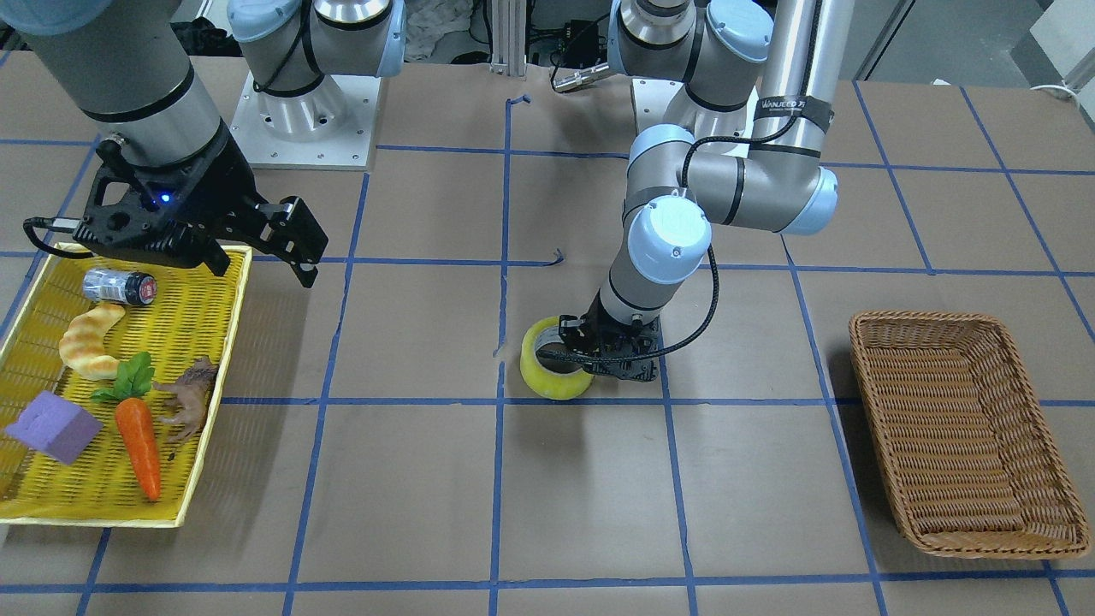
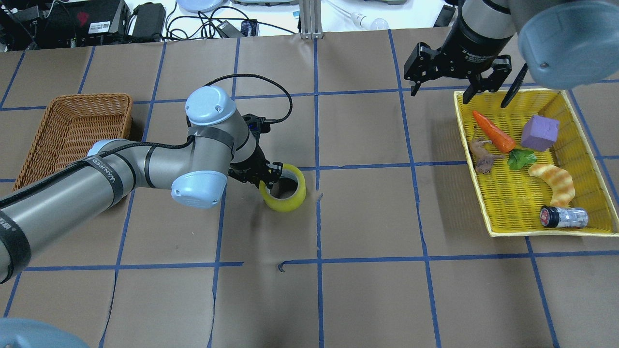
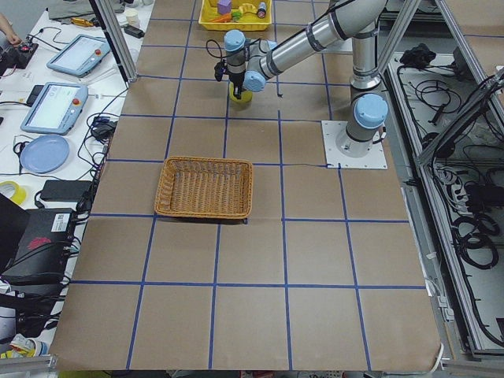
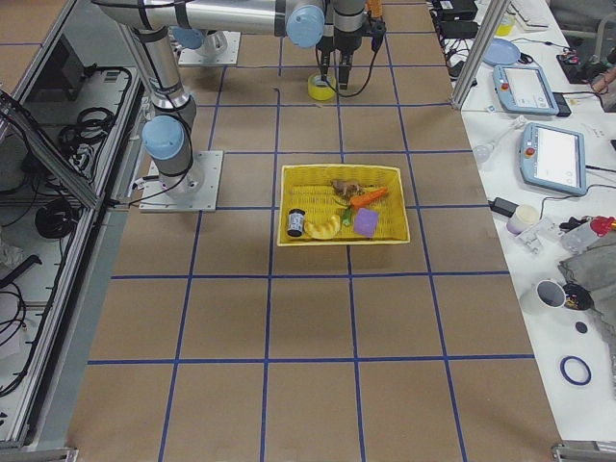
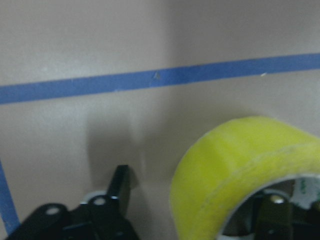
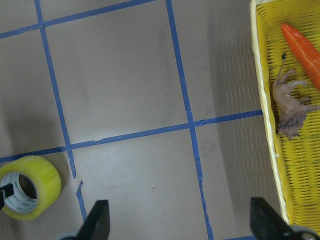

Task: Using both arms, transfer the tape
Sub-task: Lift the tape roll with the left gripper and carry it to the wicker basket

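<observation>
**Left gripper straddles the tape roll**

The tape (image 2: 290, 200) lies flat near the middle of the table (image 2: 367, 290), well away from every edge. The left gripper (image 2: 269, 178) is down on it with jaws spread: 1 finger inside the core, 1 outside the wall with a gap showing. The right gripper (image 2: 441, 95) hangs wide apart over the yellow tray (image 2: 488, 227) on the table's right side

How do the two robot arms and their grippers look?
The grey-silver tubular left arm and right arm have light-blue round joint caps. The left carries a lettered black band and a looping black cable. The left gripper and right gripper are black, two-fingered; the right shows a blue light.
</observation>
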You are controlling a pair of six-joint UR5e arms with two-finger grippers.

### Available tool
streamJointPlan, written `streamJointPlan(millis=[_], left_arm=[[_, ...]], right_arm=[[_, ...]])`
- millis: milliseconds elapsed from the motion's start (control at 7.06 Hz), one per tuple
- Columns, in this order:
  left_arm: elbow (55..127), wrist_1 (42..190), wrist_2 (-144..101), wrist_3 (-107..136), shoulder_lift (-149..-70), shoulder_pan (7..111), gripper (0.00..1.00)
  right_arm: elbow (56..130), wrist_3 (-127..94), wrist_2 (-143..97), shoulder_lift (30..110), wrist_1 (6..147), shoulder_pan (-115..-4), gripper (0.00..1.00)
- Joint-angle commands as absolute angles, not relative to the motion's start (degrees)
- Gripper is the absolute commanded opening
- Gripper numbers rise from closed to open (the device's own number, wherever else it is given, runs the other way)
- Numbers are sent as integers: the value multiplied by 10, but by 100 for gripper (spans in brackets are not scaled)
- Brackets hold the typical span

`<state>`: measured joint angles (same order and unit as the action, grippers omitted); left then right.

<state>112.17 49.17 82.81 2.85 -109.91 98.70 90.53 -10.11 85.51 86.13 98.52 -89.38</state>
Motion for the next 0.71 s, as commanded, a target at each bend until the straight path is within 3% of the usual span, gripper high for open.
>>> streamJointPlan(millis=[0, 283, 566], left_arm=[[1120, 499, 851, 26, -1094, 986, 0], [1117, 514, 906, -61, -1073, 956, 0], [1115, 550, 916, -172, -1031, 862, 0]], right_arm=[[906, -101, 855, 861, 989, -895, 100], [904, -101, 855, 861, 990, -893, 100], [904, -101, 856, 861, 990, -892, 100]])
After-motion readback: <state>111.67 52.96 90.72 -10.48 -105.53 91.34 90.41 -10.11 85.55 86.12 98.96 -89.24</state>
